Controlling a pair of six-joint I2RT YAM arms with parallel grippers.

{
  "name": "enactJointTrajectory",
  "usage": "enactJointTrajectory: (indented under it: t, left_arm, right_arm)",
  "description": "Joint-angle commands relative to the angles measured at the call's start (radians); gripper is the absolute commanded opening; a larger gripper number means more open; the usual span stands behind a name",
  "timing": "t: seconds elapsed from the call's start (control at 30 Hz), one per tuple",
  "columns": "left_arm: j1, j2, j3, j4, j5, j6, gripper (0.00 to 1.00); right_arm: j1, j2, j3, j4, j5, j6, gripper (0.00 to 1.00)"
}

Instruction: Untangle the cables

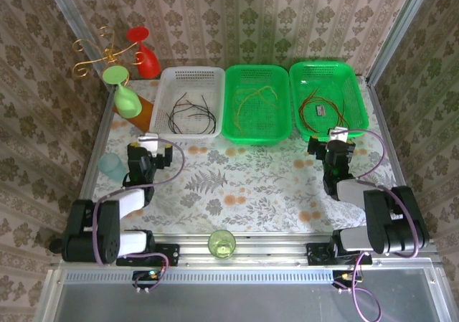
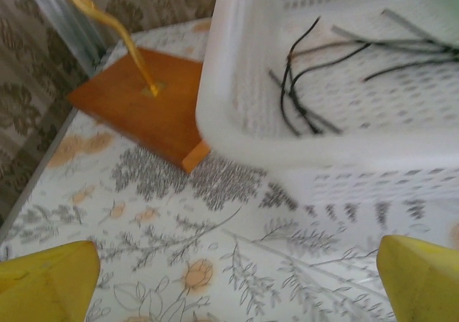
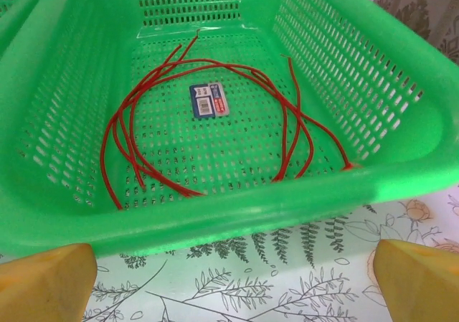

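The cables lie sorted by colour in three baskets along the back. Black cables are in the white basket. Thin yellow cables rest in the middle green basket. Dark red cables loop around a small label in the right green basket. My left gripper hovers open over the tablecloth just before the white basket's near left corner. My right gripper stands open before the right basket's near rim. Both hold nothing.
A gold wire stand on an orange wooden base stands at the back left with a red goblet and a green goblet. A teal cup sits at the left edge, a green cup at the front rail.
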Motion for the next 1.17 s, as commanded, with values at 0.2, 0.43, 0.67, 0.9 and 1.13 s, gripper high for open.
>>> enactJointTrajectory:
  t: [0.2,0.43,0.67,0.9,1.13]
  left_arm:
    - [0.037,0.26,-0.051,0.476,0.052,-0.02,1.0]
    - [0.034,0.237,0.062,0.224,0.037,-0.023,1.0]
    - [0.062,0.238,0.093,0.168,0.06,-0.049,1.0]
    - [0.061,0.237,0.093,0.168,0.057,-0.048,1.0]
    - [0.063,0.235,0.049,0.242,-0.014,-0.078,1.0]
  right_arm:
    - [0.004,0.091,-0.036,0.235,-0.088,-0.049,1.0]
    - [0.008,0.147,0.025,0.175,-0.126,-0.07,1.0]
    - [-0.011,0.146,0.058,0.108,-0.151,-0.053,1.0]
    - [-0.017,0.148,0.063,0.1,-0.165,-0.052,1.0]
    - [-0.021,0.144,0.061,0.1,-0.178,-0.051,1.0]
